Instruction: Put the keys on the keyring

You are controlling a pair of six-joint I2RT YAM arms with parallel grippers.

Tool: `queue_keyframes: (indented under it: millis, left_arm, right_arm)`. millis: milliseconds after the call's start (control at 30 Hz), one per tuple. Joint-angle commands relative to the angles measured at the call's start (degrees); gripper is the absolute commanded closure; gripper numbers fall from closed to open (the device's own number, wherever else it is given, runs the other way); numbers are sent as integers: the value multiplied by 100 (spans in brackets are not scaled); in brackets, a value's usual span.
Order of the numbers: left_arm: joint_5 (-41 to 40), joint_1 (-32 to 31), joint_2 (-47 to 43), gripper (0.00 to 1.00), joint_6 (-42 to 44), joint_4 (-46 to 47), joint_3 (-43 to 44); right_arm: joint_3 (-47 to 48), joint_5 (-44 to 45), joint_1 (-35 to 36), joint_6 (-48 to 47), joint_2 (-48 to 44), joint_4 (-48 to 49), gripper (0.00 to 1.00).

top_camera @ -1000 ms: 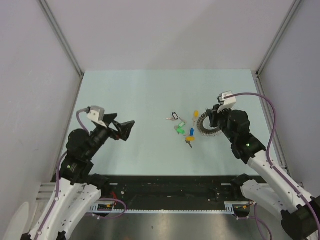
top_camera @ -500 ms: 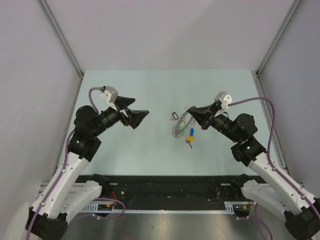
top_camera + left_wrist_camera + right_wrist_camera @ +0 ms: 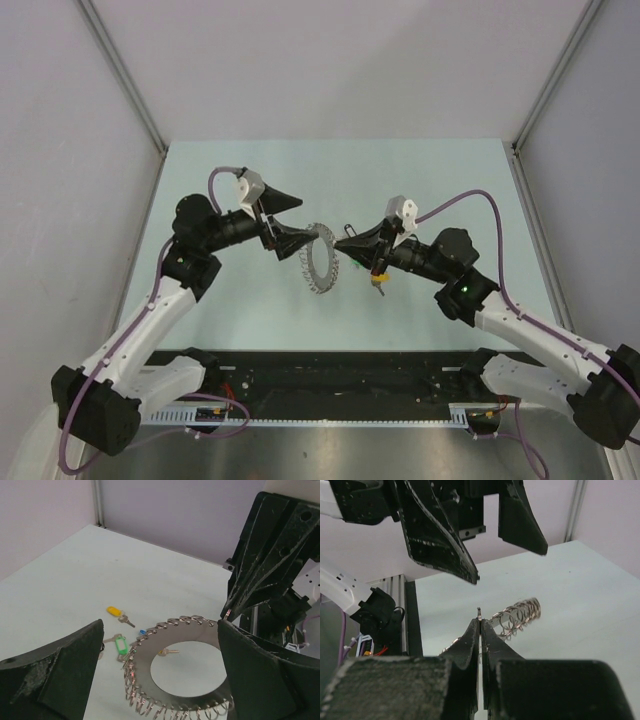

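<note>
The right end effector [image 3: 341, 243] is clenched on the rim of the ring [image 3: 320, 258], its fingertips pinched together on the coil. It holds the ring up on edge, clear of the desk [image 3: 250, 180]. The left end effector [image 3: 306, 218] is released and spread wide, with both fingers on one side of the ring and neither touching it. The keys [image 3: 119, 643] lie loose on the desk below the ring, toward the right arm's side of it.

Two arms, left arm [image 3: 150, 318] and right arm [image 3: 535, 335], clad in white shells with matte black joints, thin purple cables [image 3: 470, 193] looped to white wrist camera blocks [image 3: 248, 184], scuffed black wedge-shaped fingers [image 3: 270, 545] fitted on left gripper [image 3: 311, 216] and right gripper [image 3: 480, 625]
</note>
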Motion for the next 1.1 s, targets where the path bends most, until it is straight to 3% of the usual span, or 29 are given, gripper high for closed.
queue_keyframes:
  millis: [0,167,433,733,1000,1067]
  left_arm:
    - [375,-61,-216,0,-38,733,-418]
    - [392,-61,-454,1,-2,1067,-753]
    - [1349,-70,-261,2,-274,1523,-771]
    - [1447,-79,-314,2,-441,1805,-876]
    - [1447,-158,-278,14,-415,1762,-876]
    - [1403,-184,-270,23,-415,1744,-867]
  right_arm:
    - [62,208,153,-42,79,738,100]
    - [71,261,232,116,228,1010,100]
    - [71,323,311,142,132,984,100]
    - [71,279,443,116,71,1019,100]
    - [71,252,461,160,35,1195,100]
    - [71,243,478,152,44,1195,100]
